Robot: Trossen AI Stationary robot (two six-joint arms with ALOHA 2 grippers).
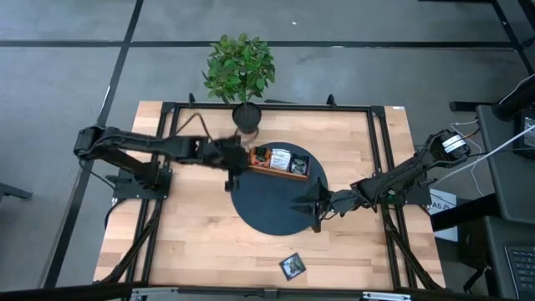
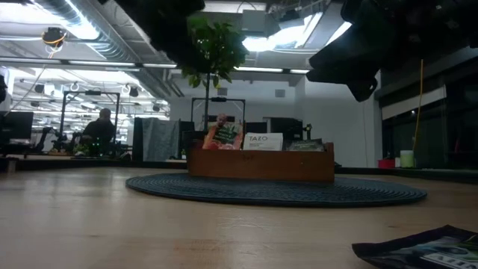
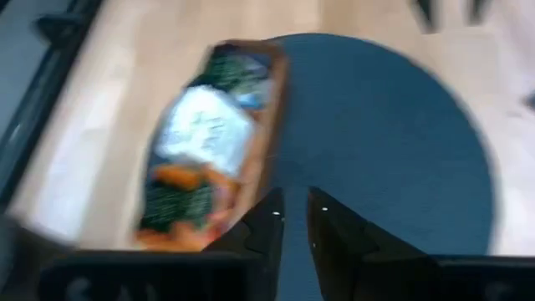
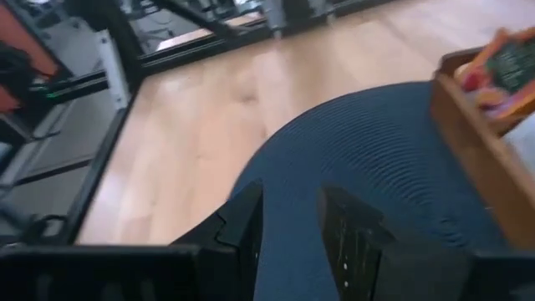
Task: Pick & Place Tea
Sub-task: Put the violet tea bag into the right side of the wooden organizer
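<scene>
The tea sachets, orange, white and dark green, stand in the long brown wooden tray, which rests on the far part of a round dark blue mat. In the low view the orange, white and dark sachets stick up above the tray. One dark sachet lies flat on the bare wood near the near edge. My left gripper hovers by the tray's left end, open by a narrow gap. My right gripper hangs over the mat's right part, open.
A potted plant stands at the far edge just behind the tray. A black frame runs round the tabletop. Bare wood lies left and near of the mat. A person sits in the room beyond the table.
</scene>
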